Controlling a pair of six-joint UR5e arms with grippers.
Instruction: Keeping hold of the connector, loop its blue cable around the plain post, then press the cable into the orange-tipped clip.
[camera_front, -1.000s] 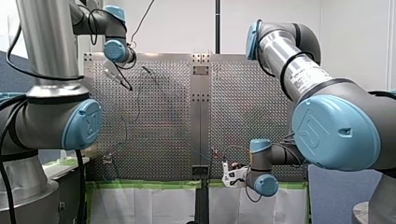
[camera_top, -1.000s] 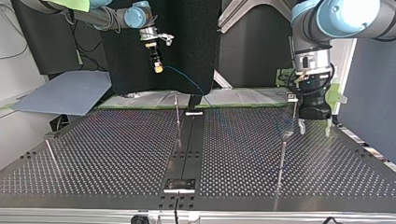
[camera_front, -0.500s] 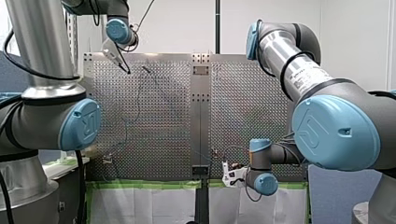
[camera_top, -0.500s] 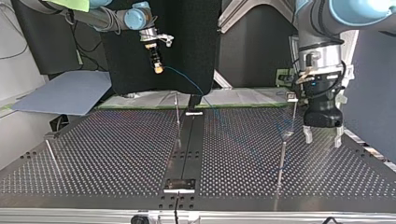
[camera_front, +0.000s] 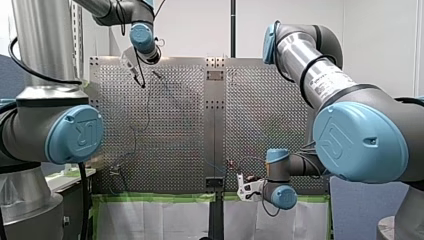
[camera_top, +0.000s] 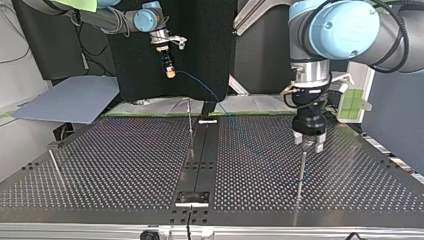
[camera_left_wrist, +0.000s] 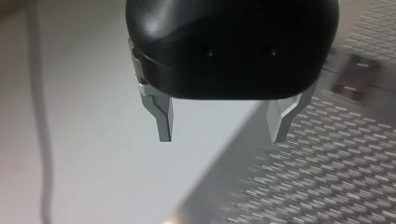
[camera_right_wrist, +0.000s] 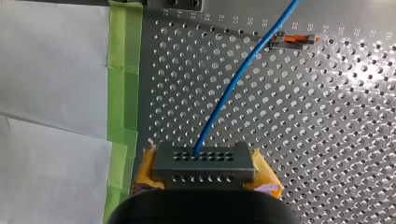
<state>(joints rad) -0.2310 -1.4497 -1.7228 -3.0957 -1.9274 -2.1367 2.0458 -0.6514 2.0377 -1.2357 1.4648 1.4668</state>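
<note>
Right wrist view: connector (camera_right_wrist: 204, 163) between pads (camera_right_wrist: 266, 175)

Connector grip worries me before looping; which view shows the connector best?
The right wrist view: the connector sits close up, clamped between my right hand's yellow pads, blue cable leaving it. In the top and front views it is too small to make out; the left wrist view lacks it.

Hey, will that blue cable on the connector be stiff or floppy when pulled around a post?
Probably floppy: the cable bends in a smooth curve away from the connector. It looks thin, so likely light. It may spring back slightly, since it arcs rather than kinks.
</note>
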